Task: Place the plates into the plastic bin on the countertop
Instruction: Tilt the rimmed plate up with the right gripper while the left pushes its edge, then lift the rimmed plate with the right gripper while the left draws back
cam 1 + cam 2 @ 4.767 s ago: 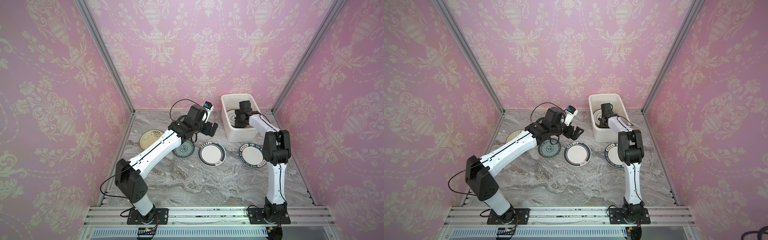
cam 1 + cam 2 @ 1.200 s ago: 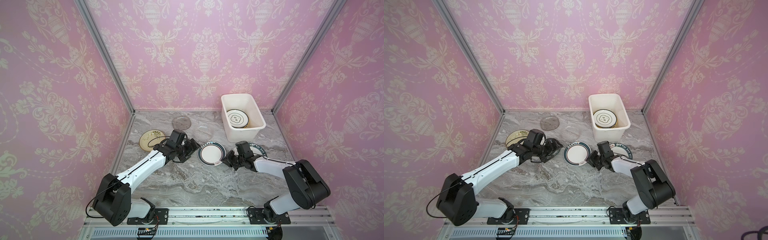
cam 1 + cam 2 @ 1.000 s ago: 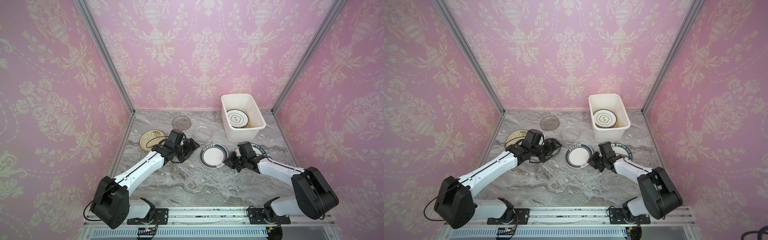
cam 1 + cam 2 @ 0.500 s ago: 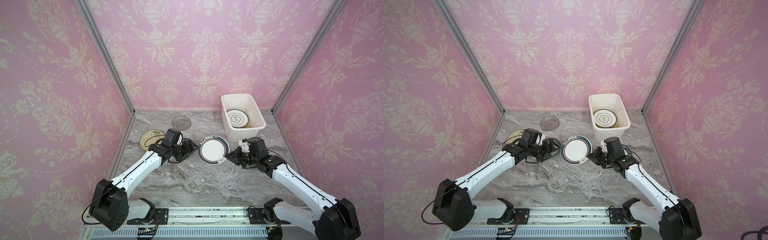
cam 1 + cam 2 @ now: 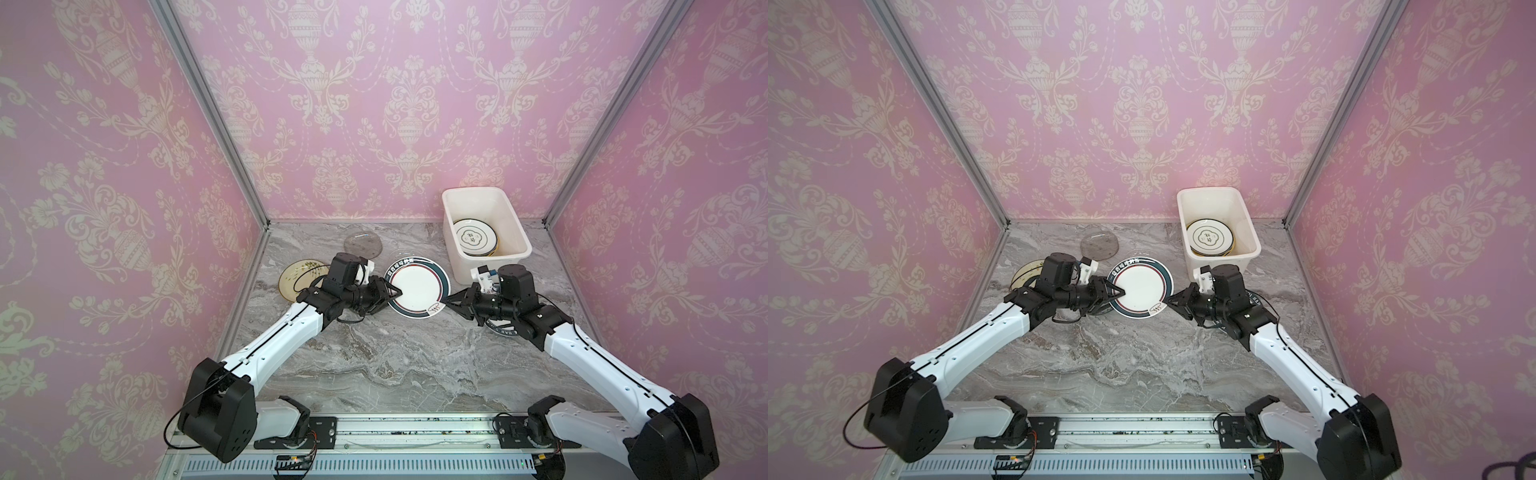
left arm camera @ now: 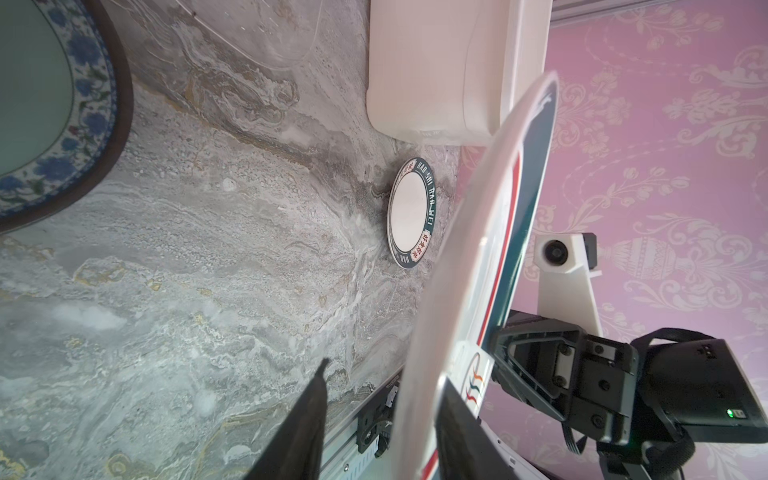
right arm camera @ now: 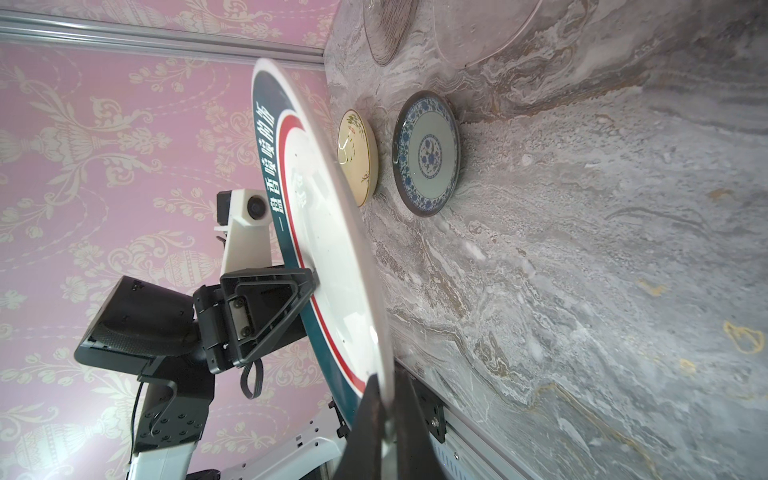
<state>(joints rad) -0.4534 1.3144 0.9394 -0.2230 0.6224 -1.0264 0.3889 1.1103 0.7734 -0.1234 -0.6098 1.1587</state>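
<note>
A white dark-rimmed plate (image 5: 419, 286) (image 5: 1142, 289) hangs tilted above the countertop (image 5: 395, 365). My right gripper (image 5: 448, 300) (image 7: 387, 376) is shut on its right rim. My left gripper (image 5: 397, 293) (image 6: 382, 372) straddles the left rim: one finger lies on the plate's face (image 6: 469, 270), the other stands off its underside, so it is open. The plastic bin (image 5: 473, 190) (image 5: 1208, 190) stands at the back right with a dark-rimmed plate (image 5: 475, 243) lying in it.
On the countertop lie a cream sprig plate (image 5: 301, 279), a smoky glass plate (image 5: 363, 246), a teal patterned plate (image 7: 427, 153) below my left gripper, and another dark-rimmed plate (image 6: 411, 212) under my right arm. A clear glass plate (image 5: 401, 254) shows behind the held one.
My right gripper has lifted the plate off the countertop and carried it up towards the middle. My left gripper has come to its left rim and its jaws have narrowed.
</note>
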